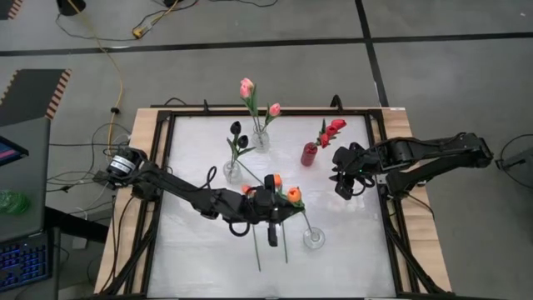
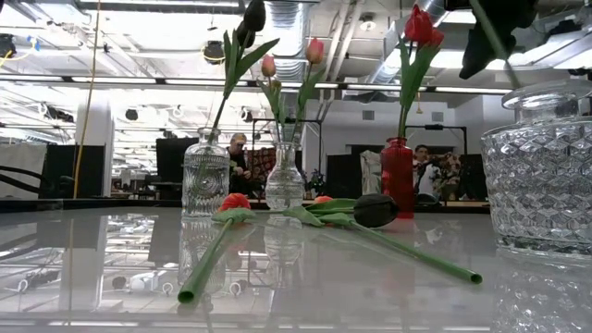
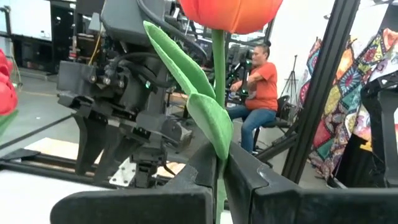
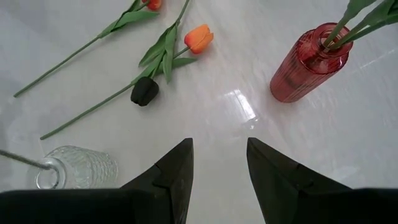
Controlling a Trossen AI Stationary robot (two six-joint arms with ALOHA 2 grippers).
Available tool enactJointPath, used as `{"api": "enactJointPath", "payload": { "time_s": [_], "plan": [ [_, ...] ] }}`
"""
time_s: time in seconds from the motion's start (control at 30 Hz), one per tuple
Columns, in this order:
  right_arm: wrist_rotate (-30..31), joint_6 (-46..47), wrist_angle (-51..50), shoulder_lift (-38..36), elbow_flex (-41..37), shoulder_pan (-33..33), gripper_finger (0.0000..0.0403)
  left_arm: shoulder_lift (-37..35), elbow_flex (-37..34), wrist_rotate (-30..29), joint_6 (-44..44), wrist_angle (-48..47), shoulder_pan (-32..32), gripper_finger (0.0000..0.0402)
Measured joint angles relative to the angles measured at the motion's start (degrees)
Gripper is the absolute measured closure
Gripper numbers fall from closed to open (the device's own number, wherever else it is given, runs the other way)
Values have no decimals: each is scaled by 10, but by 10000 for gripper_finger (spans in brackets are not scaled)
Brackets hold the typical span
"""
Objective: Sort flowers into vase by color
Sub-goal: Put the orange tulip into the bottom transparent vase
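My left gripper is shut on an orange tulip above the table's middle. Its stem slants down to the mouth of a clear vase at the near right. My right gripper hangs open above the table near the red vase, touching nothing. Black tulips stand in one clear vase, pink ones in another, red ones in the red vase. An orange tulip and a black tulip lie flat on the table. My left gripper pinches the tulip's green stem between its two fingers, a little below the orange head and right under a leaf. The fingers come about level from the table's left, across the stem. The flower is lifted, tilted, its lower end at the vase's mouth.
Another tulip with a long stem lies under my left arm near the table's middle. A dark frame borders the table. People sit in the room behind the table.
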Motion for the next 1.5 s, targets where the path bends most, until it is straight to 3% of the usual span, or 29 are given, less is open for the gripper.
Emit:
{"api": "enactJointPath", "payload": {
  "time_s": [0.93,1.3,1.5],
  "plan": [
    [0,0,0,0,0,0,225,0,0,-11,-27,-56,5,399],
    [0,0,0,0,0,0,225,0,0,-2,-37,-65,5,326],
    [0,0,0,0,0,0,225,0,0,23,-43,-66,5,310]
  ]
}}
